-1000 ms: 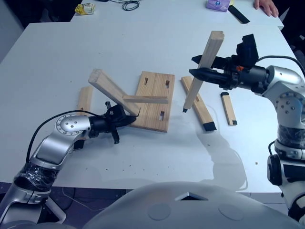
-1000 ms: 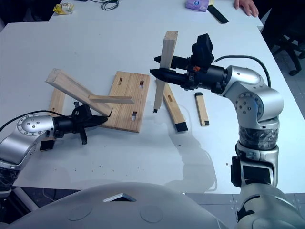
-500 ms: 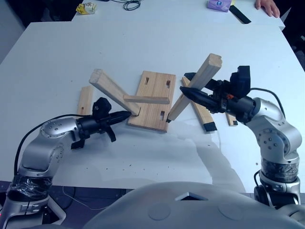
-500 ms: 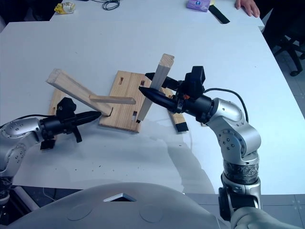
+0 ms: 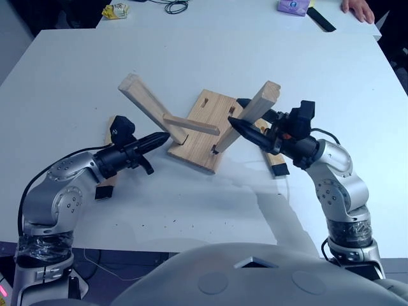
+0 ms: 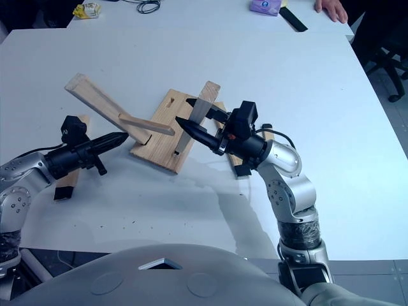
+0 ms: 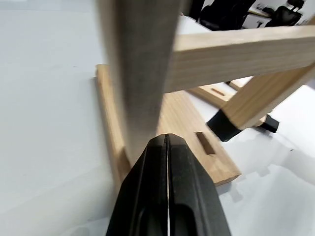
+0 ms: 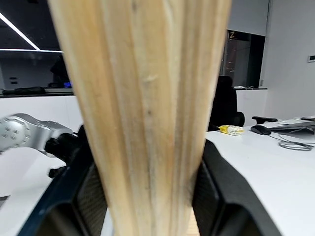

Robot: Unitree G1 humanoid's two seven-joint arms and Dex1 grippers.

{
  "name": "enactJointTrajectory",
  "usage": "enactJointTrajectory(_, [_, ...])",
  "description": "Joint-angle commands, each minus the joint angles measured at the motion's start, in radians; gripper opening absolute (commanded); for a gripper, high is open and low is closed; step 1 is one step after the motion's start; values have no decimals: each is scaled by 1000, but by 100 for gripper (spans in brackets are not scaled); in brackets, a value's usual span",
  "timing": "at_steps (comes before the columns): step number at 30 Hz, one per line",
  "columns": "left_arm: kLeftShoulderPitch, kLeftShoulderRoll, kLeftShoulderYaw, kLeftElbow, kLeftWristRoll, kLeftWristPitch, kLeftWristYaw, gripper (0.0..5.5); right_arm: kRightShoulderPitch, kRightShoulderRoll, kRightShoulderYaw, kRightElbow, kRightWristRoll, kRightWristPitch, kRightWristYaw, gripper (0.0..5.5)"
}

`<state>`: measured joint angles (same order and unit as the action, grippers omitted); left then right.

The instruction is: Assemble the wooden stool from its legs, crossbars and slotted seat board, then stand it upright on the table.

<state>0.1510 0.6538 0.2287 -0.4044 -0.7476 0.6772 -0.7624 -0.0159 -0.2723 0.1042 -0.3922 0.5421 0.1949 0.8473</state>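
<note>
The slotted seat board [image 5: 194, 148] lies on the white table. A wooden leg [image 5: 143, 102] with a crossbar [image 5: 191, 124] fixed to it leans up and to the left from the board. My left gripper [image 5: 164, 136] is shut and holds nothing; its tip [image 7: 167, 140] is next to that leg's foot. My right gripper [image 5: 236, 109] is shut on a second leg [image 5: 258, 108], held at a slant with its black-capped lower end at a slot in the board. That leg's grain runs close before the right wrist view [image 8: 142, 113].
A spare leg [image 5: 274, 162] with a black cap lies under my right arm. Another wooden piece [image 6: 67, 182] lies beneath my left arm. At the far edge are a yellow packet [image 5: 115, 10], a purple packet [image 5: 290, 6], a black bar [image 5: 319, 18] and a person's hand [image 5: 357, 7].
My right gripper has swung its leg down and leftward, from upright above the table to slanted at the board's slot. The left gripper has risen. The board has turned.
</note>
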Motion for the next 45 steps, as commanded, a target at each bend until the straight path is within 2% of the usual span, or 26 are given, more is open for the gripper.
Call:
enactJointTrajectory(1, [39, -9, 50, -42, -38, 21, 26, 0, 31, 14, 15, 10, -24, -41, -18, 205])
enactJointTrajectory(8, [50, -15, 92, -32, -63, 27, 47, 0, 45, 31, 50, 25, -47, -82, -37, 205])
enactJointTrajectory(21, [73, -36, 95, 5, -40, 8, 62, 0, 46, 48, 103, 94, -80, -137, -44, 205])
enactJointTrajectory(30, [99, -51, 113, -35, -62, 4, 74, 0, 84, 74, 144, 50, -181, -124, -204, 205])
enactJointTrajectory(36, [144, -82, 136, -89, -73, -1, 101, 0, 110, 17, 180, -2, -349, -36, -330, 205])
enactJointTrajectory(45, [226, -145, 144, -145, -64, -39, 147, 0, 92, -123, 149, -34, -289, 61, -236, 204])
